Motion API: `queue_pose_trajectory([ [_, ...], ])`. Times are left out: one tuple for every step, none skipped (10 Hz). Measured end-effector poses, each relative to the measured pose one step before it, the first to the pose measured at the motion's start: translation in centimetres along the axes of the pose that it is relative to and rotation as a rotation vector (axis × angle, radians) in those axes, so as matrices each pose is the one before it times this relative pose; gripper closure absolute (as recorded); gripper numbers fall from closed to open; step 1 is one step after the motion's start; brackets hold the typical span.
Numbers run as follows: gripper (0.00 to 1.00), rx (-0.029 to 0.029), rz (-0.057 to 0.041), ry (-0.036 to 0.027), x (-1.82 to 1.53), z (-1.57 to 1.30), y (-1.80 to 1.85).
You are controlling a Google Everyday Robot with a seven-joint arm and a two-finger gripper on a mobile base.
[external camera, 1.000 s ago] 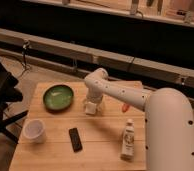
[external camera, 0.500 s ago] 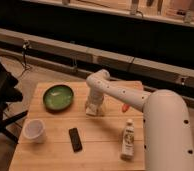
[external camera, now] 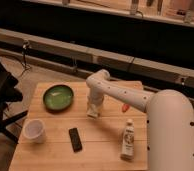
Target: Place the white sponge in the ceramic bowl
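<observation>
Above the wooden table [external camera: 107, 147] — near the ceramic bowl [external camera: 58, 97] — gripper [external camera: 94, 109] seemingly clasps the white sponge [external camera: 92, 114].

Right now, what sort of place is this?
Likely an office or lab: light wooden table, black chair, long grey ledge behind. The gripper hangs low over the table, beside the green ceramic bowl.

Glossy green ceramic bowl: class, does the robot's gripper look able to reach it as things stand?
Probably yes: the gripper hangs low beside the glossy green ceramic bowl, and nothing stands between them on the wooden table.
</observation>
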Motion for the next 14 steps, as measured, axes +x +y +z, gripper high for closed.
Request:
queue_pose_trajectory([
  [0.83,0.00675,-0.00747,0.01096,-0.044,-0.269,-0.091],
  [0.83,0.01112,-0.00393,0.01142,-0.126,-0.835,-0.424],
  [0.83,0.01168,-0.0015,0.00857,0.002,-1.234,-0.351],
  [0.83,0.00598,-0.00172,0.00441,-0.042,-1.084,-0.204],
  [0.83,0.00314,-0.00011,0.00262,0.003,-0.559,-0.007],
  [0.83,0.00149,-0.00709,0.00292,-0.112,-0.217,0.084],
  [0.83,0.01018,-0.00607,0.00461,-0.05,0.024,-0.069],
  [0.83,0.00782,-0.00334,0.00585,0.019,-0.2,-0.09],
  [0.83,0.00854,-0.00371,0.00589,-0.021,-0.678,-0.3],
  [0.83,0.0108,-0.00551,0.00726,-0.018,-1.069,-0.568],
  [0.83,0.00349,-0.00528,0.00232,-0.08,-0.62,-0.128],
  [0.83,0.00286,-0.00338,0.00313,-0.003,-0.362,-0.029],
  [0.83,0.00304,-0.00281,0.00282,0.057,-0.3,-0.01],
  [0.83,0.00508,-0.00554,0.00207,-0.012,-0.189,-0.177],
])
